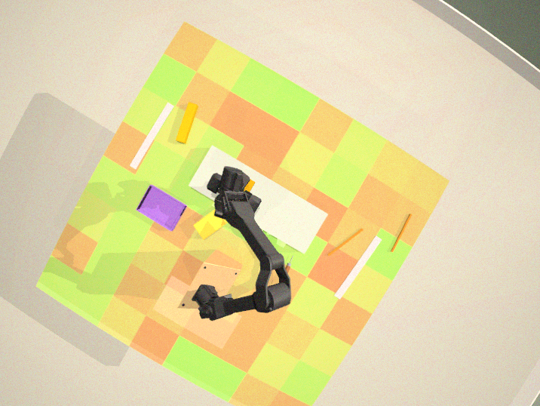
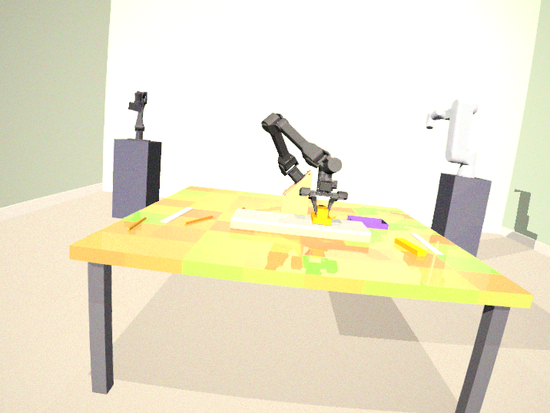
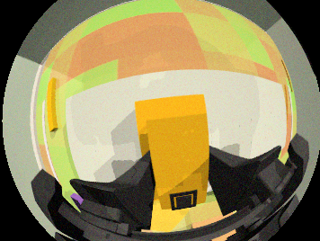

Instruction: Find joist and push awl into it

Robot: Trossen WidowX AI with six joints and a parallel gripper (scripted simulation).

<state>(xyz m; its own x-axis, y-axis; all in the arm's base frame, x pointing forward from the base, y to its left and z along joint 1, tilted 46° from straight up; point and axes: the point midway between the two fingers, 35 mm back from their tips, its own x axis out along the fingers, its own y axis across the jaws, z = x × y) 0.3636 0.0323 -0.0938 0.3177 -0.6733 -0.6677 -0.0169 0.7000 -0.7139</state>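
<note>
The white floor panel (image 1: pixel 292 212) (image 2: pixel 266 219) (image 3: pixel 234 108) lies on the table. My gripper (image 2: pixel 322 208) (image 3: pixel 175 149) points down over it, shut on the orange-yellow stud finder (image 1: pixel 249 186) (image 2: pixel 322 218) (image 3: pixel 177 139). The stud finder is upright and appears to rest on the panel, left of its middle in the top view. Its small dark display shows a thin yellow square outline in the wrist view. The purple tray (image 1: pixel 161 207) (image 2: pixel 367 223) (image 3: pixel 77 199) holds nothing that I can see. The awl (image 1: pixel 288 265) lies just off the panel's near long edge, its handle mostly hidden by my arm.
A yellow block (image 1: pixel 209 225) lies between tray and panel. A yellow bar (image 1: pixel 187 123) (image 2: pixel 409 246) (image 3: pixel 52 105) and a white strip (image 1: pixel 151 136) lie past the panel's left end. Another white strip (image 1: pixel 357 267) and two orange sticks lie right. A sloped wooden stand (image 2: pixel 295 199) is near my base.
</note>
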